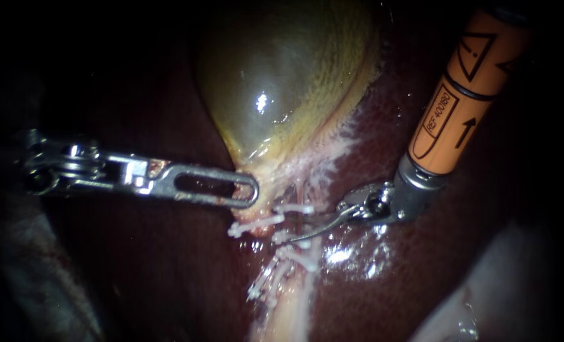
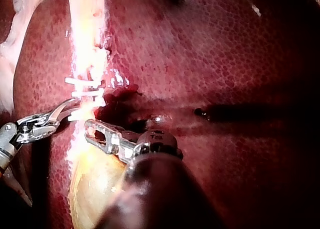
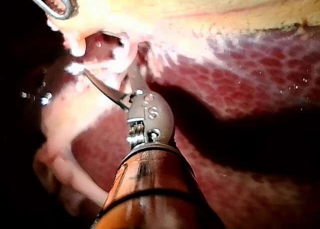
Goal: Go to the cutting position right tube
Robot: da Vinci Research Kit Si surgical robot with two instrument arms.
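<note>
1. Our left instrument point(image 1: 254, 190) had its jaws closed on the gallbladder point(image 1: 282, 82) at its neck.
2. Our right instrument point(image 1: 304, 233) reached the right tube point(image 1: 300, 220), with its blades parted astride it between clips point(image 1: 294, 208).
3. We judged the approach nearly done; next, centre the blades clear of the clips.

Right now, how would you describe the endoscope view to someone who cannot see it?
My right instrument reaches its curved blades to a white-clipped tube beneath the yellow-green gallbladder. My left instrument grips the gallbladder's narrow neck; dark red liver surrounds everything.
</note>
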